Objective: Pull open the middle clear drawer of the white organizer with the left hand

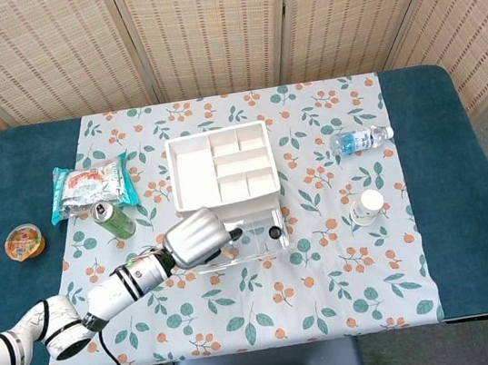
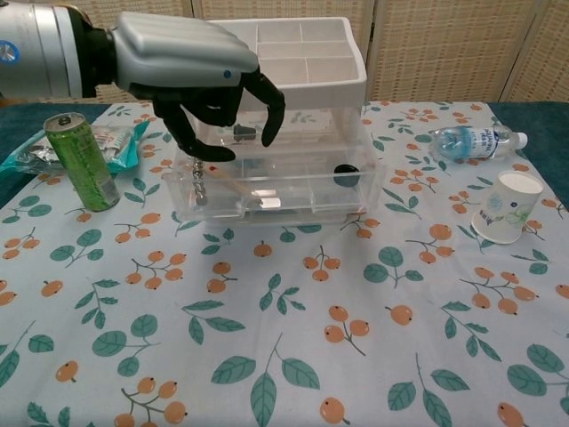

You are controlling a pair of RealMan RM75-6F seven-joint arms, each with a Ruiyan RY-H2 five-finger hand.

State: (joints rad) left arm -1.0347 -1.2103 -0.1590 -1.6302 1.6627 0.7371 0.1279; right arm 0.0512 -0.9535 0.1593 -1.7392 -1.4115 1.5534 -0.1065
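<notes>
The white organizer [image 1: 224,169] stands mid-table, its divided top tray [image 2: 302,62] facing up. Its middle clear drawer [image 2: 320,132] sits flush in the frame, with a small black item inside. The bottom clear drawer [image 2: 284,191] is pulled out toward me and holds a pencil and small objects. My left hand [image 2: 191,76] hovers over the left front of the organizer with its fingers curled down and spread in front of the middle drawer, and nothing is in its grasp. In the head view the left hand [image 1: 199,236] covers the bottom drawer's left corner. My right hand is at the right edge of the head view.
A green can [image 2: 82,160] stands left of the organizer, with a snack bag [image 1: 90,187] behind it and an orange cup [image 1: 25,242] on the blue cloth. To the right lie a water bottle [image 2: 467,140] and a paper cup [image 2: 507,206].
</notes>
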